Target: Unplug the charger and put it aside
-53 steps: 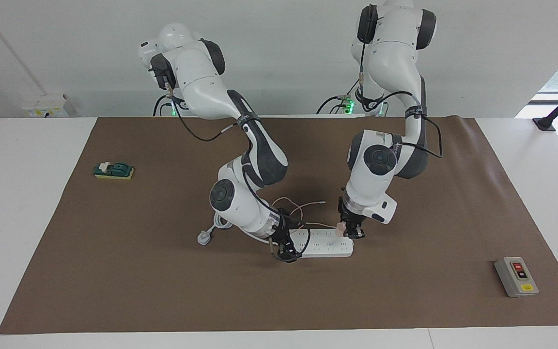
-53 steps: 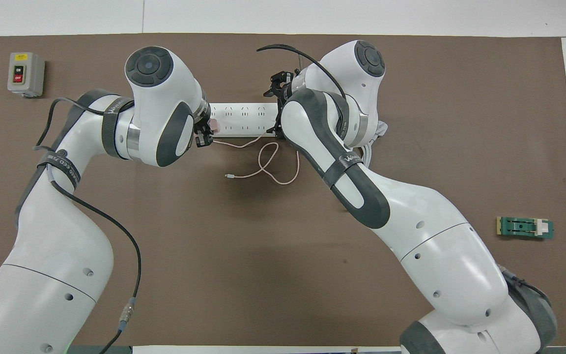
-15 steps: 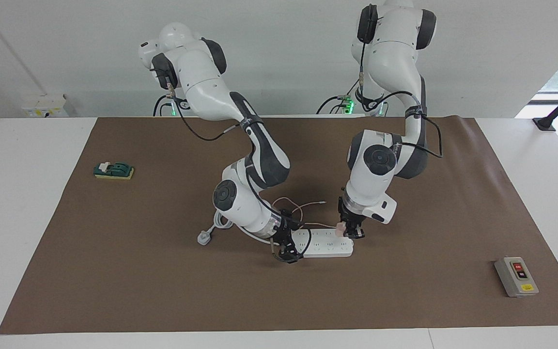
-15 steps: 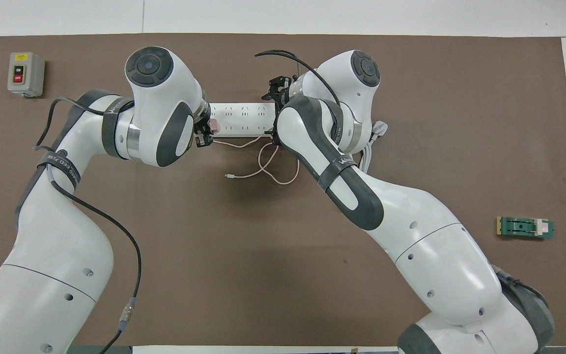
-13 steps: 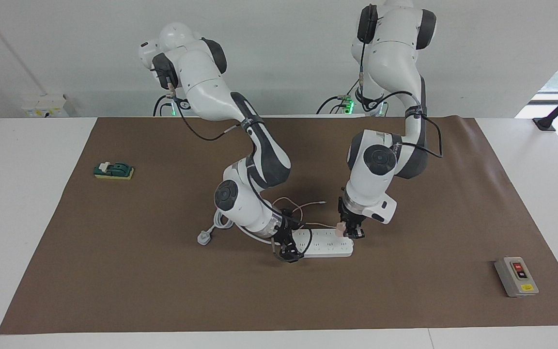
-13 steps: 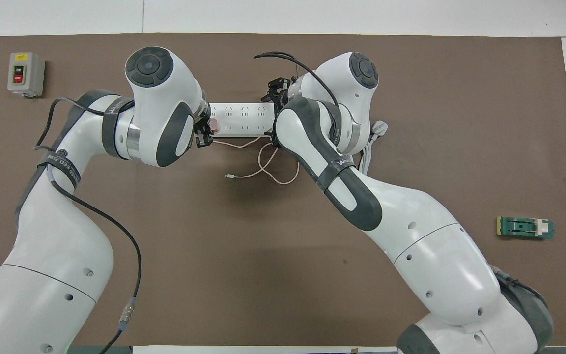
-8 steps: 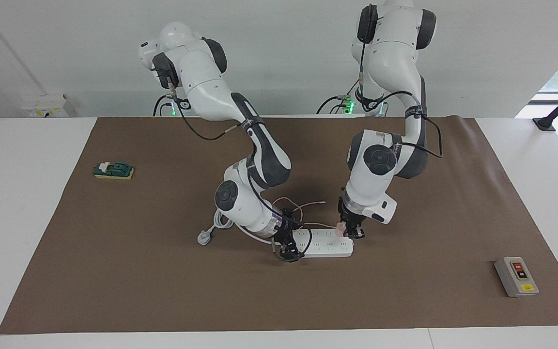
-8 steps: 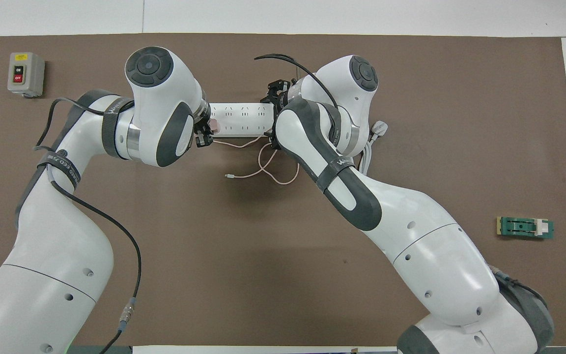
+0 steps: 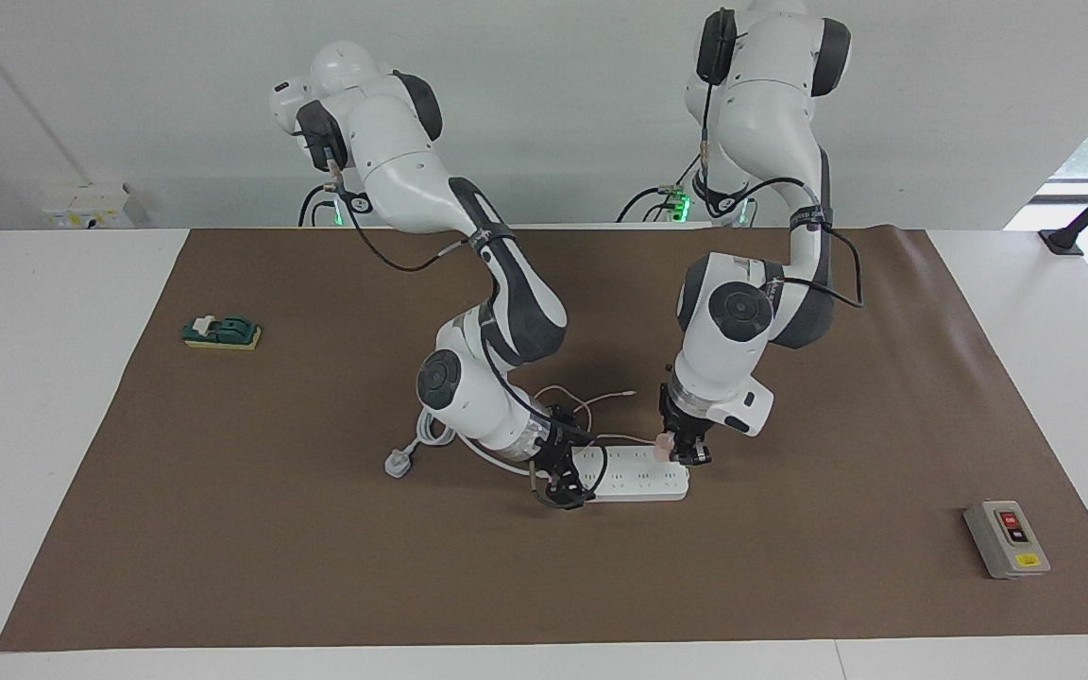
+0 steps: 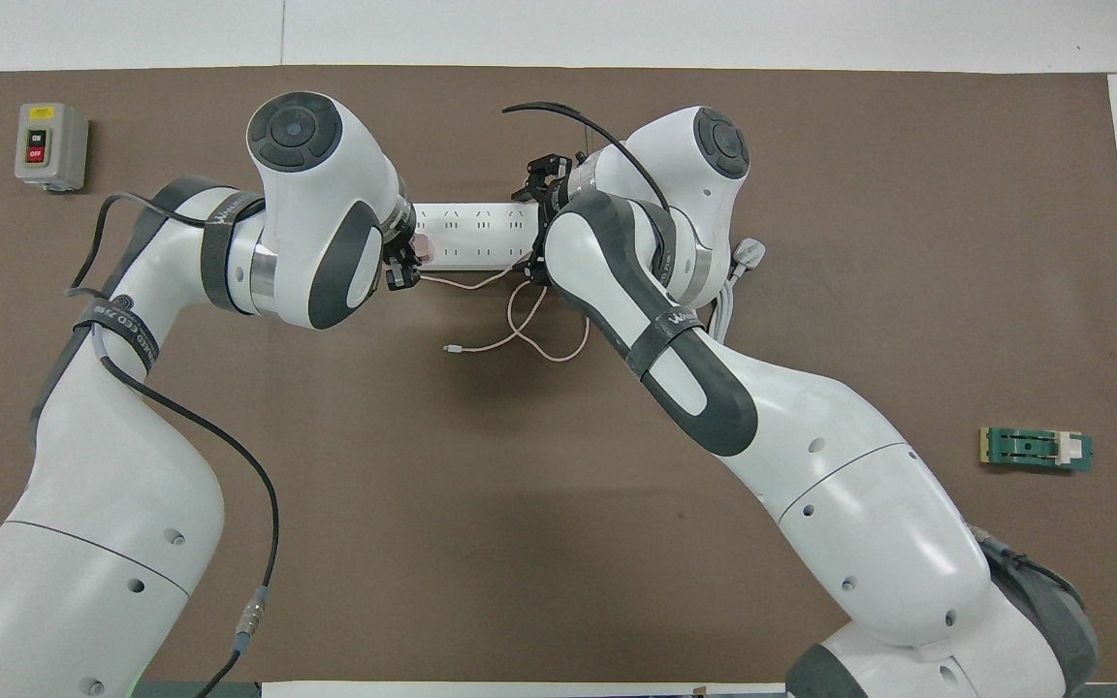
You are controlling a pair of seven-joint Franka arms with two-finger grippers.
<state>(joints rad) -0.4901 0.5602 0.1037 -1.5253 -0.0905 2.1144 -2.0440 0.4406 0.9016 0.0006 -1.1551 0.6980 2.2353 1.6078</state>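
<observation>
left gripper [image 9: 677, 450] — jaws clamped on charger [image 9: 665, 444] in power strip [image 9: 634, 480] | right gripper [image 9: 558, 480] — jaws astride strip's other end, grip unclear

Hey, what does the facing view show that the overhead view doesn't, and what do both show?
Only the facing view shows the arms' bases and the wall; both views show the left gripper closed on the pink charger at the power strip. They also show the right gripper straddling the strip's other end.

Only the overhead view shows the strip's socket faces from straight above and the whole loop of pink cable.

Both show the grey switch box, the green block and the white three-pin plug.
</observation>
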